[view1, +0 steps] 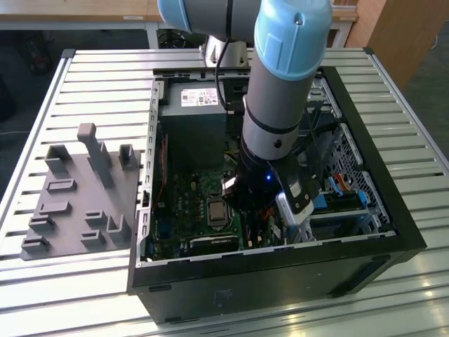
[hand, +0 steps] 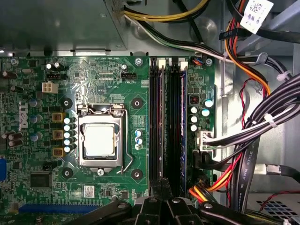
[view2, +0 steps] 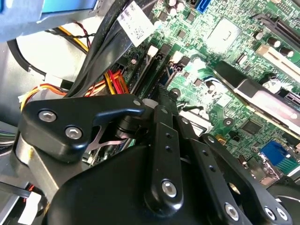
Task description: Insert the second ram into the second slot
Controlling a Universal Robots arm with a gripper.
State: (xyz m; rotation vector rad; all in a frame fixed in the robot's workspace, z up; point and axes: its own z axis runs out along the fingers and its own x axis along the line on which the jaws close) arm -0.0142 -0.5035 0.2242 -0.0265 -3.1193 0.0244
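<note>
My gripper (hand: 161,188) hung deep inside the open computer case (view1: 403,228) on the desk (view1: 91,77), low over the motherboard (hand: 108,75) and on the side of the processor socket (hand: 99,139) where the memory slots (hand: 168,126) lay. In the first wrist view its fingers (hand: 154,190) were drawn together with no gap I could see between them; I could not tell whether anything thin was pinched there.

The dark-blue stick I took for the second ram (hand: 160,126) stood on edge in one of the slots nearer the socket. Another blue stick (hand: 184,126) sat in the outermost slot, towards the cable bundle (hand: 253,131).

The ram's long axis ran straight away from my fingertips, parallel to the slots. My tips sat at its near end, in line with it rather than over its middle.
</note>
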